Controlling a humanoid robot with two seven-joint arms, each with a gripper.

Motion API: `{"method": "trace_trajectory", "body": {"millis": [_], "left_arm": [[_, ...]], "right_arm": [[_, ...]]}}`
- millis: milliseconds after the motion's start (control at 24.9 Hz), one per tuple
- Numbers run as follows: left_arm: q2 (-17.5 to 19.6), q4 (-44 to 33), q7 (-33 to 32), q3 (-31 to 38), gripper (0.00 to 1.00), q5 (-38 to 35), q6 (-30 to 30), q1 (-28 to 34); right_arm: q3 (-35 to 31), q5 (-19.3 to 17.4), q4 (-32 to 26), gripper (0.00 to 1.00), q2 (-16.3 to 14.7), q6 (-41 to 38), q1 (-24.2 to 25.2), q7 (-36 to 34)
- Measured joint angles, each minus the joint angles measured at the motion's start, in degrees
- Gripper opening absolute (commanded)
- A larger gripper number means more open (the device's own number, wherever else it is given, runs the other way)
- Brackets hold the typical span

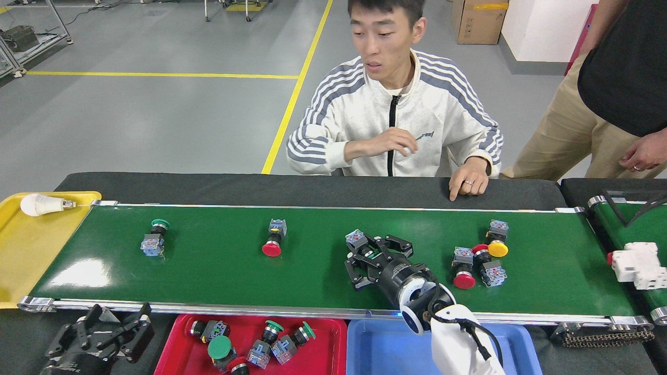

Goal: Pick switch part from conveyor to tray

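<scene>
The conveyor point(312, 284) is the long dark-green belt across the middle. On it lie a green-capped switch part point(155, 238), a red-capped one point(274, 241) and a cluster of three at the right point(482, 260). My right gripper point(372, 255) reaches onto the belt, closed on another switch part point(356, 238) whose cap is hidden. The red tray point(172, 344) below the belt holds several switch parts. Over the black table left of that tray, my left gripper point(117, 320) is open and holds nothing.
A blue tray point(375, 346) sits right of the red one. A yellow tray point(31, 250) with a light bulb point(39, 204) is at the left end. A second green belt point(620, 232) carries a white part point(638, 263). A seated person's hand point(468, 183) rests behind the conveyor.
</scene>
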Motion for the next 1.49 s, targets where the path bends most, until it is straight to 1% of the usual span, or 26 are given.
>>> {"method": "trace_trajectory", "body": {"millis": [40, 80, 161, 241, 361, 442, 522, 602, 683, 763, 843, 883, 964, 1004, 1084, 1124, 1165, 1205, 1285, 1325, 1365, 1446, 1486], "left_arm": [[0.41, 0.67, -0.01, 0.01, 1.0, 0.0, 0.05, -0.61], [1.01, 1.86, -0.01, 0.02, 1.0, 0.01, 0.07, -1.64], [2.56, 5.55, 0.0, -0.03, 1.0, 0.0, 0.3, -4.44], [4.52, 10.11, 0.05, -0.18, 1.0, 0.0, -1.11, -7.77], [7.2, 18.2, 0.15, -1.22, 1.0, -0.01, -3.32, -14.15], [8.69, 23.75, 0.66, -2.75, 1.0, -0.04, -3.96, -17.7], [10.45, 29.23, 2.34, -3.36, 1.0, -0.04, -4.11, -19.55], [12.0, 33.55, 3.89, -3.44, 1.0, -0.04, -4.28, -20.17], [13.59, 37.57, 5.21, -3.48, 1.0, -0.04, -3.95, -21.34], [14.91, 41.74, 5.97, -3.62, 1.0, -0.04, -2.82, -23.64], [15.48, 45.9, 7.03, -3.73, 1.0, -0.04, -2.01, -26.69], [15.66, 47.85, 7.4, -3.96, 1.0, -0.05, -1.87, -28.04], [16.07, 51.92, 8.09, -5.07, 1.0, -0.07, -1.26, -30.62], [16.35, 54.11, 8.29, -5.88, 0.99, -0.07, -0.72, -31.96], [16.62, 58.56, 8.58, -8.01, 0.95, -0.08, 1.62, -34.57], [16.62, 59.89, 8.86, -8.81, 0.93, -0.08, 2.88, -35.16], [16.62, 60.85, 9.45, -9.39, 0.86, -0.07, 4.29, -35.45], [16.64, 61.25, 10.28, -9.62, 0.75, -0.07, 5.23, -35.59], [16.61, 61.56, 11.77, -9.84, 0.47, 0.09, 6.73, -35.6], [16.61, 61.62, 12.37, -9.75, 0.37, 0.34, 7.09, -35.61], [16.58, 61.64, 12.75, -9.59, 0.29, 0.7, 7.35, -35.61], [15.99, 61.65, 13.18, -9.47, 0.21, 2.0, 7.78, -35.61], [15.35, 61.58, 13.48, -9.44, 0.19, 2.54, 7.95, -35.61]], "right_arm": [[1.14, 0.0, -3.08, 0.81, -0.4, -3.03, 2.22, -0.57], [1.83, 0.0, -5.48, 1.0, -0.87, -5.88, 4.26, -0.78], [2.8, 0.03, -6.82, 1.0, -0.5, -9.45, 6.19, -1.18], [3.85, 0.09, -7.08, 1.0, 0.34, -11.07, 6.44, -1.31], [3.71, 0.01, -7.47, 1.0, 0.77, -11.74, 6.44, -1.34], [1.23, -0.12, -8.54, 0.99, 0.82, -10.52, 6.5, -1.34], [-4.83, -0.18, -11.29, 0.98, 0.86, -6.24, 8.28, -1.64], [-9.98, -0.19, -14.61, 0.98, 0.99, 0.45, 13.46, -3.56], [-12.79, -0.2, -17.01, 0.98, 1.05, 8.29, 18.2, -7.81], [-14.89, -0.22, -17.47, 0.98, 0.87, 16.58, 22.25, -12.58], [-16.23, -0.25, -17.17, 0.98, -0.4, 21.91, 25.3, -15.37], [-16.44, -0.26, -16.8, 0.98, -1.09, 23.45, 25.78, -15.77], [-16.36, -0.21, -16.02, 0.98, -1.31, 25.11, 25.13, -16.4], [-15.68, -0.09, -15.23, 0.98, -1.3, 25.64, 23.81, -16.62], [-11.21, 0.07, -12.17, 0.98, -1.08, 25.95, 18.47, -16.84], [-9.11, 0.12, -10.22, 0.98, -0.95, 26.15, 15.82, -16.31], [-6.94, 0.13, -7.77, 0.98, -0.86, 26.28, 13.04, -15.24], [-5.18, 0.16, -5.57, 0.98, -0.5, 26.42, 10.68, -14.18], [-1.61, 0.23, -1.33, 0.98, 0.6, 26.56, 6.25, -11.98], [-0.07, 0.2, 0.4, 0.98, 0.82, 26.56, 4.35, -10.62], [1.08, 0.16, 1.67, 0.98, 0.86, 26.48, 3.05, -9.61], [3.0, -0.27, 3.27, 0.98, 0.86, 25.01, 1.04, -7.0], [3.31, -0.5, 3.54, 0.98, 0.86, 23.46, 0.83, -5.94]]}}
